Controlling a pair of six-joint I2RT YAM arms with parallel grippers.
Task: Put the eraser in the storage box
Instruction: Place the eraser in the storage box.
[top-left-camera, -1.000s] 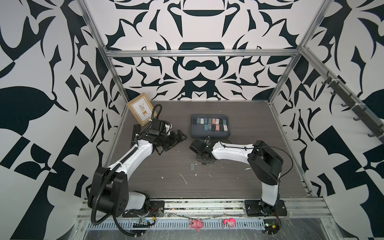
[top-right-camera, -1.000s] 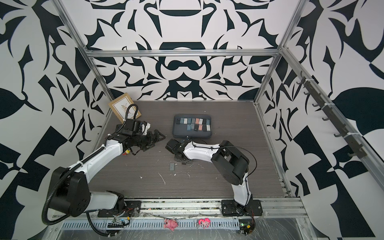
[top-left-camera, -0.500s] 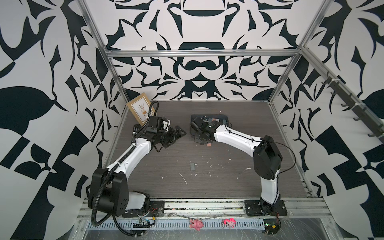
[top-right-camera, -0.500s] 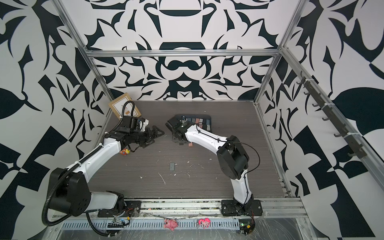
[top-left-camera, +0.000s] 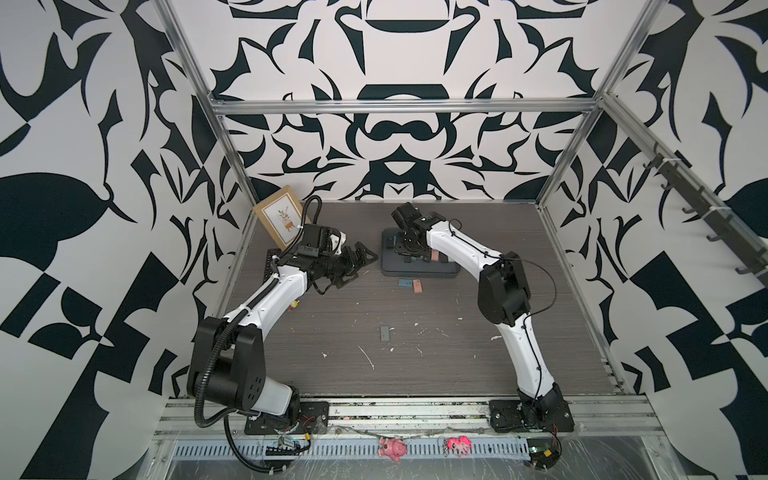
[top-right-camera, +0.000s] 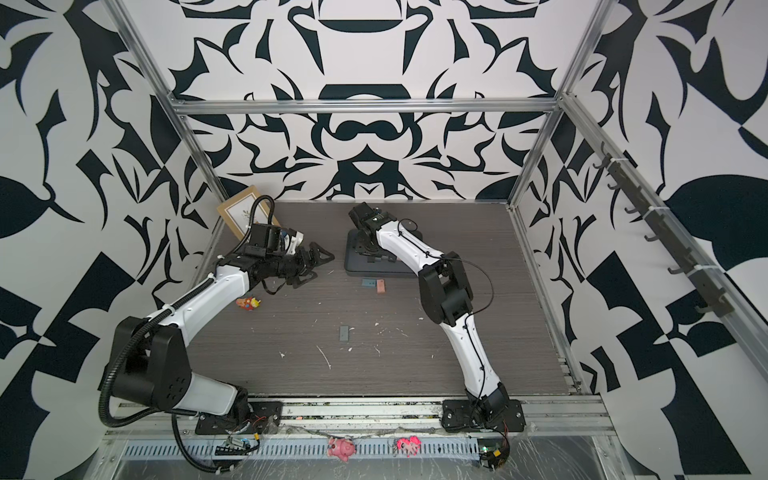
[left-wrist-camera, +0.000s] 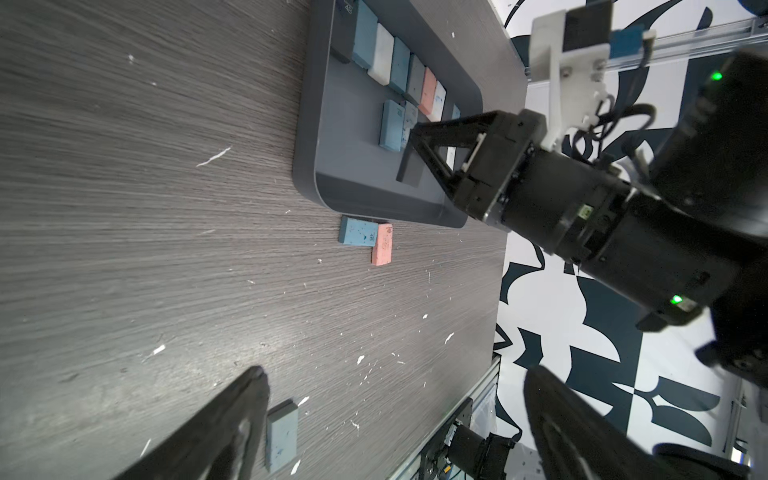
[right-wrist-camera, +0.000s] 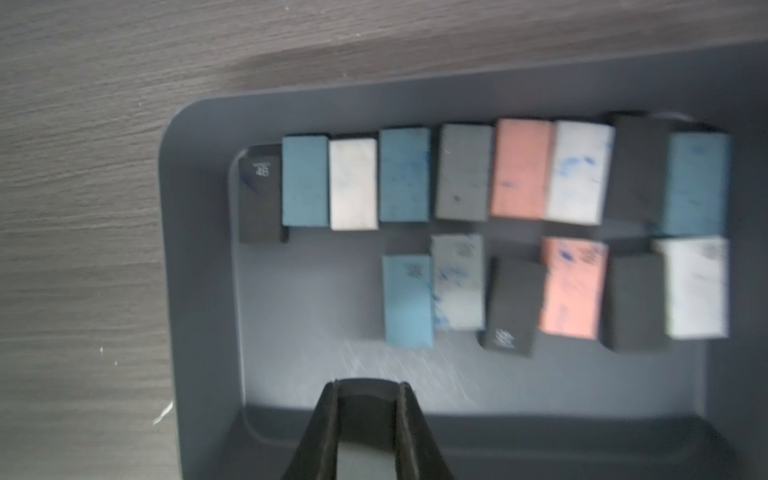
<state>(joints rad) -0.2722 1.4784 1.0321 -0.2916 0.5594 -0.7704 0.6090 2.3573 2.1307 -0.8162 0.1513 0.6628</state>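
Eraser (left-wrist-camera: 409, 171) clamped in right pincer (right-wrist-camera: 367, 386), storage box (top-left-camera: 419, 273) partly hidden

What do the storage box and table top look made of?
Storage box: probably moulded plastic, matt dark grey; smooth one-piece rim, rounded corners, fine scratches on its floor. Table top: likely wood-grain laminate, matt grey-brown; even streaked pattern, though real veneer can't be ruled out.
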